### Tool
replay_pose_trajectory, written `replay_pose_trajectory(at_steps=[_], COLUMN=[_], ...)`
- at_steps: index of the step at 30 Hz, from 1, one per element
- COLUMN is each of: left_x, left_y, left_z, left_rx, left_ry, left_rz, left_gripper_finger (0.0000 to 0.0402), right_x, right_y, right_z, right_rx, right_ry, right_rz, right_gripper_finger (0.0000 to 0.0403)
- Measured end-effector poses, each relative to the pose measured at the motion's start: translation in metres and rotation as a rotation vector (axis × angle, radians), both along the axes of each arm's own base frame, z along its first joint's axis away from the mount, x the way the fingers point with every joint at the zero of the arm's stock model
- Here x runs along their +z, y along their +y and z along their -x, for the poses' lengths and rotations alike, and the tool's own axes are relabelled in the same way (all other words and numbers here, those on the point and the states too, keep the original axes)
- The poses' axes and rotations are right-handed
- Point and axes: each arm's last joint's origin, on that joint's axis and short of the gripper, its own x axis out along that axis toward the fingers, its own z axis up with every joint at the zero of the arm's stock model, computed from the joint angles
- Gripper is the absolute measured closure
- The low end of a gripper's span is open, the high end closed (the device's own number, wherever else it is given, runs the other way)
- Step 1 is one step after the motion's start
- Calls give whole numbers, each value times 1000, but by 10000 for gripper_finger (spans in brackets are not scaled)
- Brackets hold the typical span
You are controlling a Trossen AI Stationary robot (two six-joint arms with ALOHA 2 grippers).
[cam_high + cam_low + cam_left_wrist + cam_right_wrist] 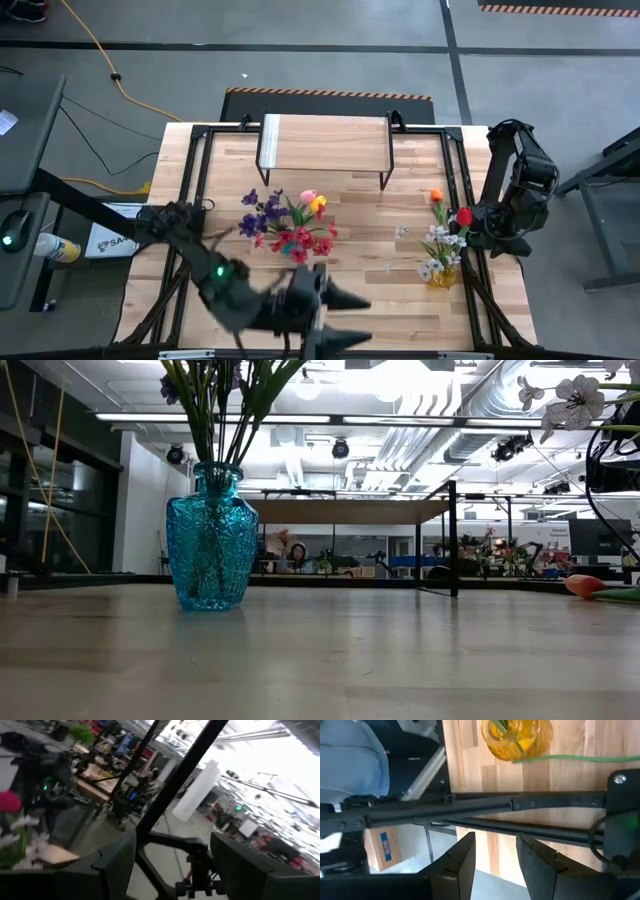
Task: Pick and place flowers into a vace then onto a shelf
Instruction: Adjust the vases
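Note:
A blue glass vase stands on the table and holds a bunch of purple, red, pink and yellow flowers. Near the right edge, a yellow vase holds white and red flowers. The shelf stands at the far middle of the table. My left gripper hovers over the near edge, open, with nothing between its fingers. My right gripper waits at the right edge beside the yellow vase, open and holding nothing.
Black frame bars run along the table's right edge under my right gripper. An orange bloom lies low at the right of the low view. Bare planks lie between the two vases.

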Motion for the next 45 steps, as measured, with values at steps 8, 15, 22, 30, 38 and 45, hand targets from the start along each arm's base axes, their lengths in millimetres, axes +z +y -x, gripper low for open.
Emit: replay_pose_trajectory(at_steps=[8,15,22,30,38,45], left_x=[-46,-98,-150,-187,-220,-249], left_y=[-52,-79,-99,-97,-85,-81], left_z=[-5,-29,-48,-69,-93,-112], left_rx=[3,-38,-48,19,11,21], left_ry=[94,185,277,331,409,410], left_rz=[167,330,401,356,328,366], left_gripper_finger=[115,115,114,114,114,115], right_x=[7,18,27,31,23,22], right_y=[6,12,15,15,16,19], right_z=[-7,-15,-19,-22,-13,-5], right_rx=[-117,-272,-339,-365,-207,-55], right_ry=[-150,-297,-434,-536,-263,29], right_rz=[-61,-170,-222,-208,-243,-314], right_gripper_finger=[269,269,269,269,269,269])
